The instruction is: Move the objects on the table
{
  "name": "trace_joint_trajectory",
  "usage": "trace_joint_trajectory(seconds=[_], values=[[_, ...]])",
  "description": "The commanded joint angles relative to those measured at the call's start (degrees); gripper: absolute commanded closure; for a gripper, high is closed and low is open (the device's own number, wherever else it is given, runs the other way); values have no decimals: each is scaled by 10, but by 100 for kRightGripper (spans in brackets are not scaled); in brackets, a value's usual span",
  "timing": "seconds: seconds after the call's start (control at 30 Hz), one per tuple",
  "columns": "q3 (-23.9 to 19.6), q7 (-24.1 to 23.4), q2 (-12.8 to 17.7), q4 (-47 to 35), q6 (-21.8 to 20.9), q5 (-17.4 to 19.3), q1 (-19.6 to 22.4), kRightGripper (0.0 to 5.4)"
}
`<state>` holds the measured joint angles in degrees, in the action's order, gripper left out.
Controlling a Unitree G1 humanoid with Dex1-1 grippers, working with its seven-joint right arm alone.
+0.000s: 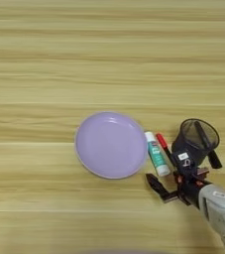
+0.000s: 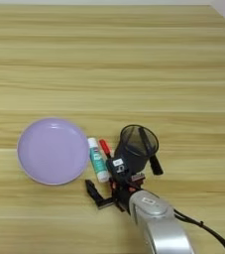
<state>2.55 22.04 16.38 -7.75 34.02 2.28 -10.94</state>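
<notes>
I judge the job barely begun: the glue stick [image 1: 157, 154] and the pen [image 1: 164, 147] lie side by side on the table [image 1: 44, 59], neither one lifted. My end effector [image 1: 171, 187] sits low just this side of them, fingers spread fairly wide and holding nothing; one black finger [image 1: 155, 184] juts out below the glue stick's near end, close but apart from it. The pen lies just beyond, its far red tip showing, the rest running toward the mesh cup [image 1: 198, 139] behind the wrist. The purple plate [image 1: 84, 149] lies beside the glue stick, to the end effector's far left, empty. Both objects remain to move.
</notes>
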Motion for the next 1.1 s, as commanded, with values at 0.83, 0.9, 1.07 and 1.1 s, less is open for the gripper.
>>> trace_joint_trajectory(seconds=[0.83,0.9,1.07,1.1], values=[[10,-1,-4,43,-26,1,66,3],[10,1,-5,52,-26,3,71,3],[8,0,-5,68,-28,3,79,3],[8,1,-5,69,-28,3,80,3]])
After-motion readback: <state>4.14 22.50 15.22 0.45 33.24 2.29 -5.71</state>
